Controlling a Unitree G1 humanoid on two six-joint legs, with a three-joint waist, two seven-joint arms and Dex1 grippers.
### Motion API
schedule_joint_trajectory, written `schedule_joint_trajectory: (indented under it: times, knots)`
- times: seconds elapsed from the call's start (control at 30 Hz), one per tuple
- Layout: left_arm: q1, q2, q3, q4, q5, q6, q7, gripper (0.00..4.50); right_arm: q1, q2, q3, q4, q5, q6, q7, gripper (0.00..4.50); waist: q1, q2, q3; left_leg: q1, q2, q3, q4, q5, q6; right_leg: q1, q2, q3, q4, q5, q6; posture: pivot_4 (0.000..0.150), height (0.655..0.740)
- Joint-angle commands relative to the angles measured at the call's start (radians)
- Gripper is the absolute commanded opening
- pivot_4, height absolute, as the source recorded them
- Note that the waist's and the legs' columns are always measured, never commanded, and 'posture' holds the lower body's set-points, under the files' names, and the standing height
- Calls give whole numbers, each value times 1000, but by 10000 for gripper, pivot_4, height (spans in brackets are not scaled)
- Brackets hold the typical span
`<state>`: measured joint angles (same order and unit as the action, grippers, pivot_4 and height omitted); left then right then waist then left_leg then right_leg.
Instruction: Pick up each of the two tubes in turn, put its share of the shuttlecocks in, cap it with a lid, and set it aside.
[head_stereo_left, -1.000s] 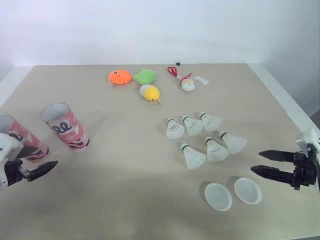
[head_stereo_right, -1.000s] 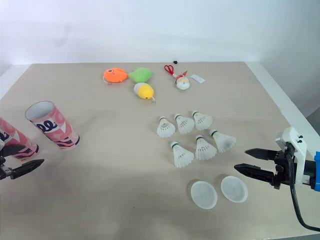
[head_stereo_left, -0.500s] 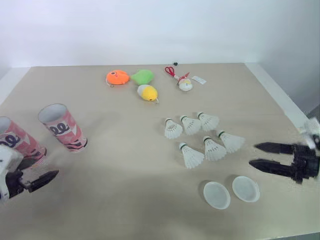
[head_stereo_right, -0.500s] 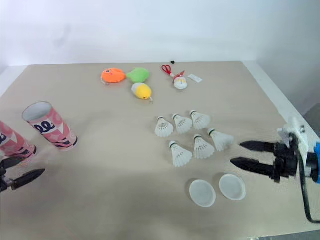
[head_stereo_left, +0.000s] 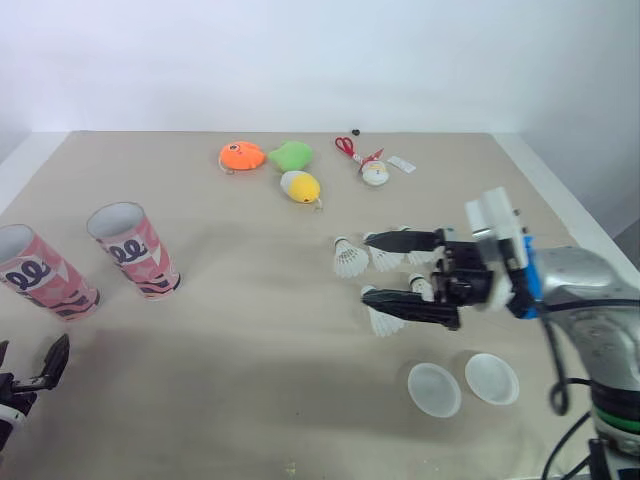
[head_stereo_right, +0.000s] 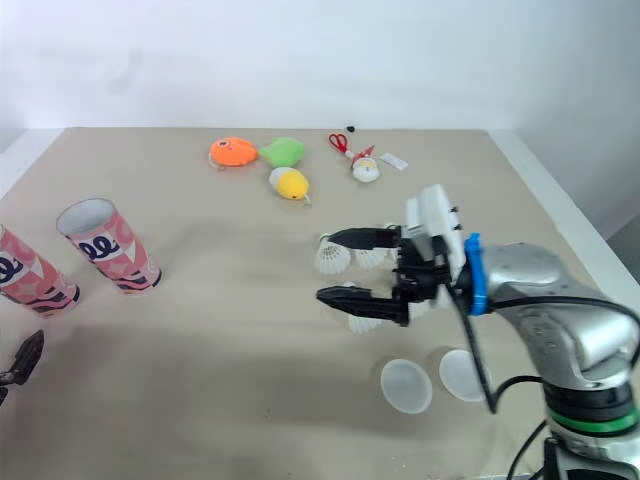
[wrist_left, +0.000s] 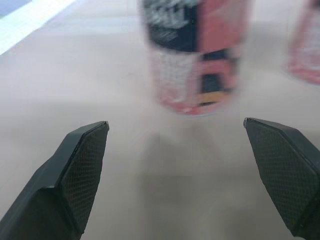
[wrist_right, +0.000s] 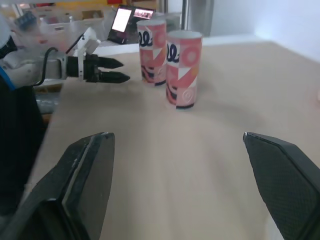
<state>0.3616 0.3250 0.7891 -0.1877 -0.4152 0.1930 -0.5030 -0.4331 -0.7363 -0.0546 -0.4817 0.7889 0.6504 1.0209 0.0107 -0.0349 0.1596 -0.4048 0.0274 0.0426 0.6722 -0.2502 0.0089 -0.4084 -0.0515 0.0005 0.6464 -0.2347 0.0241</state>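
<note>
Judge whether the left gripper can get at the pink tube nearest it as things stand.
Probably yes: the left gripper has its fingers open, the pink tube stands upright straight ahead, and only bare table lies between. The other tube stands apart, to one side.

Two pink patterned tubes, one (head_stereo_left: 45, 277) and the other (head_stereo_left: 135, 252), stand upright with open ends up, side by side near the left edge of the table (head_stereo_left: 260, 340). White feather shuttlecocks (head_stereo_left: 349, 260) lie on their sides in a cluster right of centre. Two translucent round lids, one (head_stereo_left: 436, 391) and the other (head_stereo_left: 492, 379), lie flat, just beside each other, nearer the front edge.
</note>
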Motion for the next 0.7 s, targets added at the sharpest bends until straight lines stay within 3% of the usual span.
schedule_joint_trajectory:
  times: [0.03,0.7]
  knots:
    - [-38,-9,-18,27,2,-49,55,45000,-51,57,43,20,-57,-93,4,43919,0,0,0,0,0,0,0,0,0,0,0,0,0,1,1,1500,7400]
    - [-389,187,-180,472,69,-186,54,45000,-88,158,125,74,-153,-183,5,43919,-2,0,-1,1,2,0,0,1,0,-1,1,0,1,6,2,1500,7400]
